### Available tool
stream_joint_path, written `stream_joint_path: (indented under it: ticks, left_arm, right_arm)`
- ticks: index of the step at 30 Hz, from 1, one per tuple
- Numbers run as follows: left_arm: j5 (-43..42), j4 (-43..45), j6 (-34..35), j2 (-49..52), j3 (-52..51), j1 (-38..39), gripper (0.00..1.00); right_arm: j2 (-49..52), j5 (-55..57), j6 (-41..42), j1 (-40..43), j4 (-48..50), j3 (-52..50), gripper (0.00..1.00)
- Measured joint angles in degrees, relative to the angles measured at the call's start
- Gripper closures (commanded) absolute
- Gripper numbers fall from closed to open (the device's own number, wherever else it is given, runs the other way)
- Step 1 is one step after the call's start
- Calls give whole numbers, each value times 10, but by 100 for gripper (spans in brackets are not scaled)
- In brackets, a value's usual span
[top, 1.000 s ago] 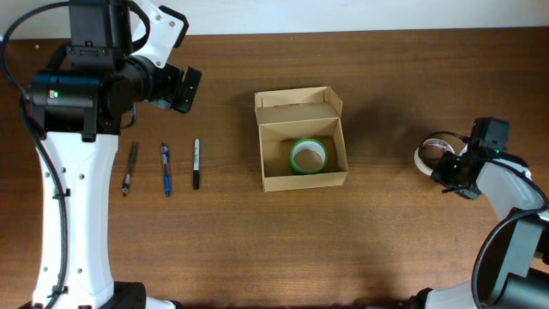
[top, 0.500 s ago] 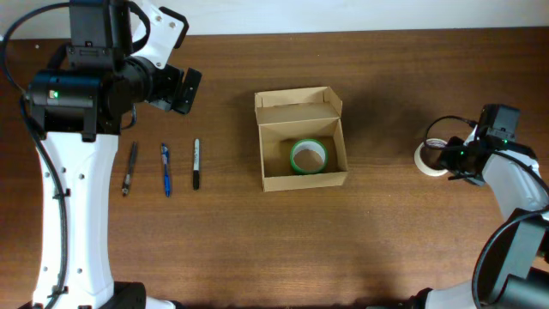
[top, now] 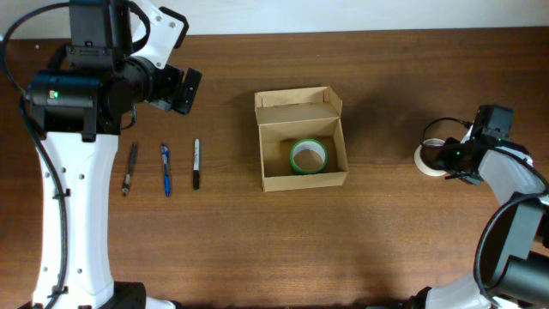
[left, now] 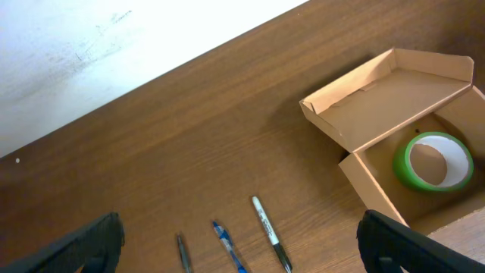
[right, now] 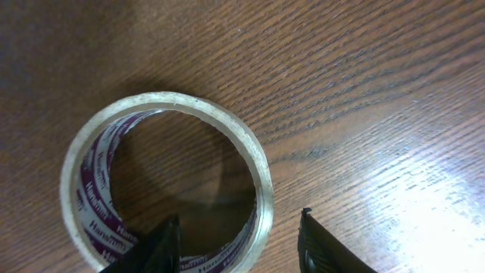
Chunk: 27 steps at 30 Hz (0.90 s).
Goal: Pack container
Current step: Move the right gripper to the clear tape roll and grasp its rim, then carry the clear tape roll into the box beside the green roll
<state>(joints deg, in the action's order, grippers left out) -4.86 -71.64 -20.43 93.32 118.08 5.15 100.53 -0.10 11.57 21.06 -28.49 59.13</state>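
Note:
The container, a tan cardboard box, stands open at mid-table with its flap lid folded back; it also shows in the left wrist view. A green tape roll lies inside it. A clear tape roll with purple print lies flat on the table at the right. My right gripper is open over this roll. In the right wrist view the gripper straddles the roll's near wall, one finger inside the ring and one outside. My left gripper is open and empty, high at the far left.
A grey pen, a blue pen and a black marker lie side by side left of the box. They also show under the left gripper. The white wall edge runs along the table's back.
My right gripper has moved slightly toward the table's back from beside the clear tape roll onto its near wall. The left arm, box and pens have not moved.

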Motion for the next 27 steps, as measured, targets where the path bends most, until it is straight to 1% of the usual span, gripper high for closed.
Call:
stream_joint_path:
  ticks: [6, 15, 18, 22, 25, 27]
  left_arm:
    - [0, 0, 0, 0, 0, 0, 1]
    - [0, -2, 0, 0, 0, 0, 1]
    - [0, -4, 0, 0, 0, 0, 1]
    - [0, -5, 0, 0, 0, 0, 1]
    - [0, -5, 0, 0, 0, 0, 1]
    - [0, -5, 0, 0, 0, 0, 1]
  right_arm:
    - [18, 0, -1, 0, 3, 0, 59]
    - [33, 0, 0, 0, 3, 0, 60]
    - [33, 0, -1, 0, 3, 0, 64]
    - [33, 0, -1, 0, 3, 0, 72]
    - [33, 0, 0, 0, 3, 0, 74]
    - [33, 0, -2, 0, 2, 0, 78]
